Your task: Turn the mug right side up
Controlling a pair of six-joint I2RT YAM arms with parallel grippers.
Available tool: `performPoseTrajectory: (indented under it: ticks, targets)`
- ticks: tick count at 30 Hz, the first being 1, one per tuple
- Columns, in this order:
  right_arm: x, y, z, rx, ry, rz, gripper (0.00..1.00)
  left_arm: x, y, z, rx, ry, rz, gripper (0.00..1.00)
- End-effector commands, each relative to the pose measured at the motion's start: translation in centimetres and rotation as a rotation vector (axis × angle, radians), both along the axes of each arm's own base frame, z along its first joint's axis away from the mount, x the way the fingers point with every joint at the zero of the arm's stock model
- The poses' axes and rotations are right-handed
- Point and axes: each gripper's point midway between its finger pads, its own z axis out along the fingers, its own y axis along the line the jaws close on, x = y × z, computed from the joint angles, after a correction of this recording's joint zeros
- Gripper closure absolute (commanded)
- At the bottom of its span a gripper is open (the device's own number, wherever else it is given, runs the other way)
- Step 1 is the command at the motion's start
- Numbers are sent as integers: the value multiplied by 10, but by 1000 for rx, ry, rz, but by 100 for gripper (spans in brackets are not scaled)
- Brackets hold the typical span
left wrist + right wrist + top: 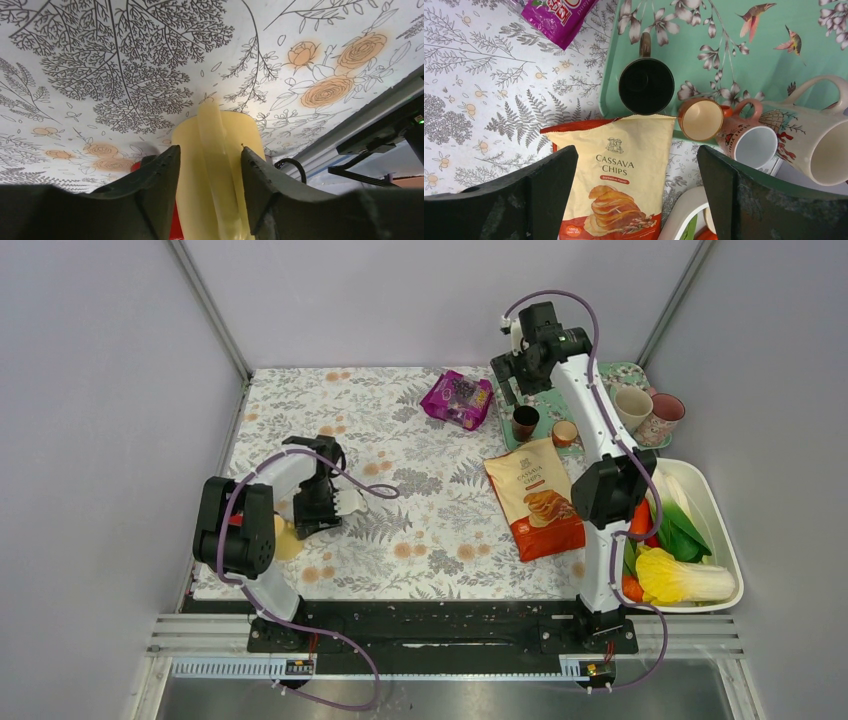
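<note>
My left gripper (210, 155) has its fingers closing on both sides of the yellow mug's handle, which lies between them, while the right gripper (636, 155) hangs spread wide, well apart over the tray (744, 65).

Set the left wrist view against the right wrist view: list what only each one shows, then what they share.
Only the left wrist: a yellow mug, its handle lying between the fingers of the left end effector, and the table's edge rail.
Only the right wrist: a green tray holding a black mug and an orange cup, a cassava chips bag, a purple packet, and the wide-open right end effector.
Both: the floral tablecloth.
</note>
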Motion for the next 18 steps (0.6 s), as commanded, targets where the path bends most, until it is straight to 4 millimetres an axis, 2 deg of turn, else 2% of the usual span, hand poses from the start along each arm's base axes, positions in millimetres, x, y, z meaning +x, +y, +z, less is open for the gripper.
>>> performPoseTrajectory:
  ticks: [1, 5, 6, 8, 11, 14, 15, 18]
  targets:
    - [-13, 2, 36, 13, -71, 17, 0, 10, 6, 2, 31, -49, -33, 57]
    - [-16, 1, 37, 17, -69, 17, 1, 10, -3, 9, -3, -23, 25, 97]
    - [-17, 2, 38, 19, -69, 18, 0, 15, -8, 14, -25, -32, 44, 100]
    - [-19, 4, 39, 30, -67, 22, 0, 22, -15, 22, -52, -46, 76, 100]
    - [-22, 8, 45, 54, -77, 31, 1, 46, -27, 40, -96, -126, 143, 100]
    - [-27, 17, 53, 101, -84, 46, 1, 76, -55, 67, -227, -220, 243, 100]
    - [-30, 23, 56, 131, -84, 60, 1, 85, -66, 78, -285, -247, 285, 100]
    - [-46, 59, 63, 298, -65, 161, 1, 115, -106, 119, -491, -316, 418, 100]
